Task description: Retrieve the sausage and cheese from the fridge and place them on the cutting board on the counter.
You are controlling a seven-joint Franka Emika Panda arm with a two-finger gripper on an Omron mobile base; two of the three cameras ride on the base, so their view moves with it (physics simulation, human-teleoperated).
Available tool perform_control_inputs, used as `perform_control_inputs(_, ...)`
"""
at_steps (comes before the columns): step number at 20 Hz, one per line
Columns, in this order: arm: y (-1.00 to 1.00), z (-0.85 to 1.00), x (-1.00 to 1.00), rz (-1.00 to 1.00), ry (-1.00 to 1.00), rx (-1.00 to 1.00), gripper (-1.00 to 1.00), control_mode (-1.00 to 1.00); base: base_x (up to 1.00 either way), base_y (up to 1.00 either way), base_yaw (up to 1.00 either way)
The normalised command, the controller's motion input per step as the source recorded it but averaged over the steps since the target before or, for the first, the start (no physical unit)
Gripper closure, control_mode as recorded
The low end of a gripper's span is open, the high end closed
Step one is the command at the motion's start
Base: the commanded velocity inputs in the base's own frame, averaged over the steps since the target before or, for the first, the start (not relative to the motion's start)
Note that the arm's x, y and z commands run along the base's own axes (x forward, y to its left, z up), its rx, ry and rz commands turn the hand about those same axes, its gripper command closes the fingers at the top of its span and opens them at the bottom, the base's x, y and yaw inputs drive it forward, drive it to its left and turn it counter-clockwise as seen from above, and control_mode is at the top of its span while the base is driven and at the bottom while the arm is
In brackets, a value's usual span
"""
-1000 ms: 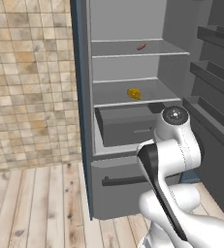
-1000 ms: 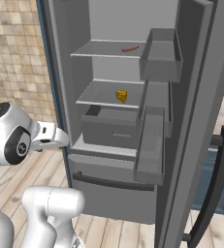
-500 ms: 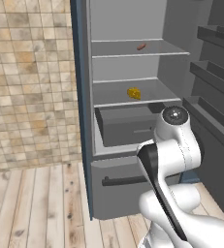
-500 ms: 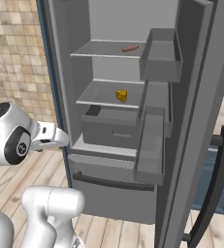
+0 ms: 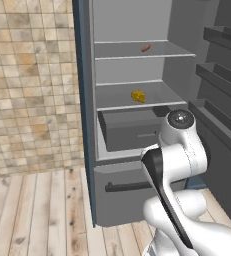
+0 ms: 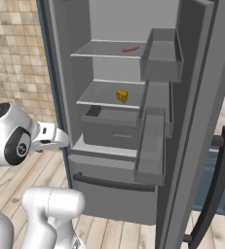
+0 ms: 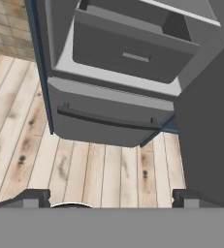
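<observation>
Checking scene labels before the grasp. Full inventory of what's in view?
sausage: 1, reddish-brown, upper fridge shelf
cheese: 1, yellow wedge, middle shelf
fridge: 1, grey, door open
drawer: 1, grey, under the cheese shelf, pulled partly out
door bins: grey, stacked on the open door's inside
lower freezer drawer: 1, grey with dark bar handle, shut
tiled wall: beige, left of fridge
wood floor: light planks
gripper: 1, dark fingertips, open, holding nothing

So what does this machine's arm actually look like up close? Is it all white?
Mostly white: the arm is built of smooth, rounded glossy segments, with a dark band running along one link and a round grey cap with a dark ring at a joint. The end effector has two small dark grey, blocky fingertips. No loose cables or lettering show.
</observation>
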Motion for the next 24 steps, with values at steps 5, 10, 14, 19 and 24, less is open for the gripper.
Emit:
perform_control_inputs(5,0.0,0.0,0.0,0.0,0.0,0.0,-1.0,1.0,0.0,0.0,0.0)
perform_control_inputs(10,0.0,0.0,0.0,0.0,0.0,0.0,-1.0,1.0,0.29,-0.1,0.0)
perform_control_inputs(14,0.0,0.0,0.0,0.0,0.0,0.0,-1.0,1.0,0.48,-0.18,0.0)
perform_control_inputs(19,0.0,0.0,0.0,0.0,0.0,0.0,-1.0,1.0,0.39,-0.25,0.0)
perform_control_inputs(24,0.0,0.0,0.0,0.0,0.0,0.0,-1.0,1.0,0.4,-0.28,0.0)
